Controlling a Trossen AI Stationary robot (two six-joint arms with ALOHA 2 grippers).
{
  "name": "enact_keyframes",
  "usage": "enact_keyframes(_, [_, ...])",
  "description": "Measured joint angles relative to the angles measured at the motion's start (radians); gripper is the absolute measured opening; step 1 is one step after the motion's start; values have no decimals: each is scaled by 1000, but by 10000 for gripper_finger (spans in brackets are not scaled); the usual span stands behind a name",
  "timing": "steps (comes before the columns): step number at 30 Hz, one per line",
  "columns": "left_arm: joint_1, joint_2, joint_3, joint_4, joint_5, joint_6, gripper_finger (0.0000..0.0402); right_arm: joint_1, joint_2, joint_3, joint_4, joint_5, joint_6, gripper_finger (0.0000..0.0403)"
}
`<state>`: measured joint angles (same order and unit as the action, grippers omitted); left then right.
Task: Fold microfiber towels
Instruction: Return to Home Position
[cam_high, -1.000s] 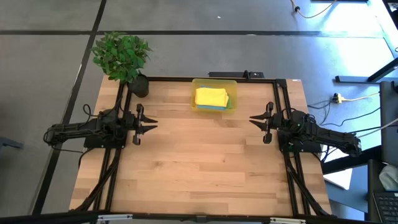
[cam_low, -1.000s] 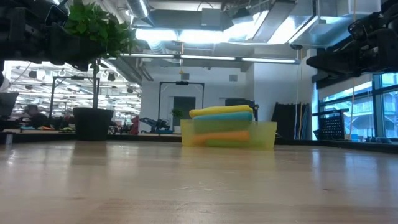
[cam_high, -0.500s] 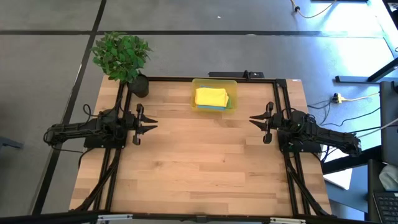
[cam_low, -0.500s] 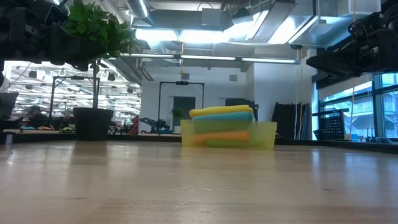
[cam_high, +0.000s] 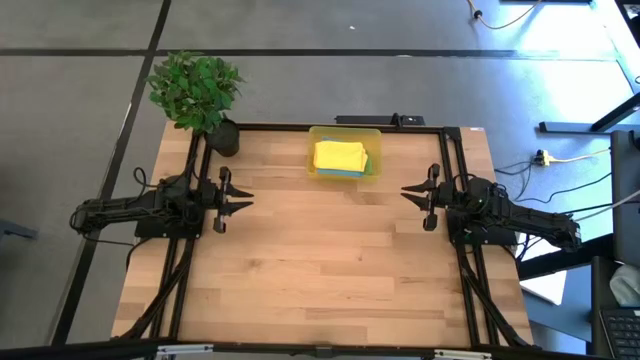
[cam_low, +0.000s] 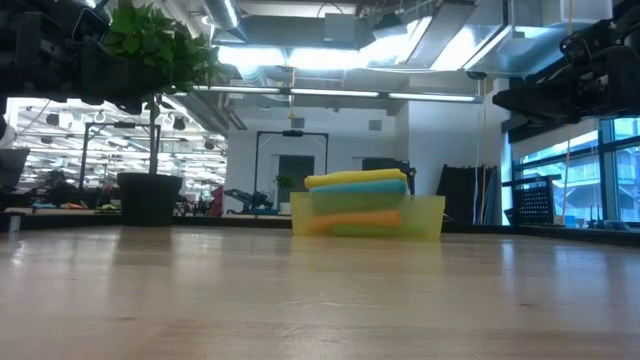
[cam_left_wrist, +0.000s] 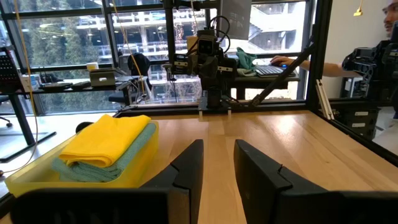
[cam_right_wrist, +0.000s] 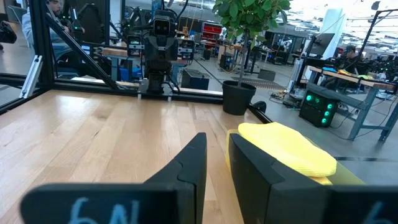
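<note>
Seen from above, a wooden table (cam_high: 320, 265) carries a translucent yellow bin (cam_high: 345, 129) at the upper centre of the frame. The folded towels are stacked inside it, with the yellow towel (cam_high: 338, 155) on top and the edge of a teal-blue towel (cam_high: 342, 173) beneath. The level view shows an orange towel (cam_low: 355, 219) and a green towel (cam_low: 368, 231) lower down. Nothing has moved over the last second. The left gripper (cam_high: 243, 201) rests at middle left and the right gripper (cam_high: 408, 193) at middle right, both well apart from the bin. Each claw is slightly parted and holds nothing. A potted plant (cam_high: 195, 88) stands at upper left. This stillness suggests that the arms are home and the folding is likely finished.
</note>
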<state>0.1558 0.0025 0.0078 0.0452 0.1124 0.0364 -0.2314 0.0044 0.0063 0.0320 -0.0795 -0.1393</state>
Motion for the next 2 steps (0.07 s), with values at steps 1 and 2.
enact_keyframes(1, [0,0,0,0,0,0,80,0,0,0,0,0,0,71])
enact_keyframes(2, [0,0,0,0,0,0,80,0,0,0,0,0,0,71])
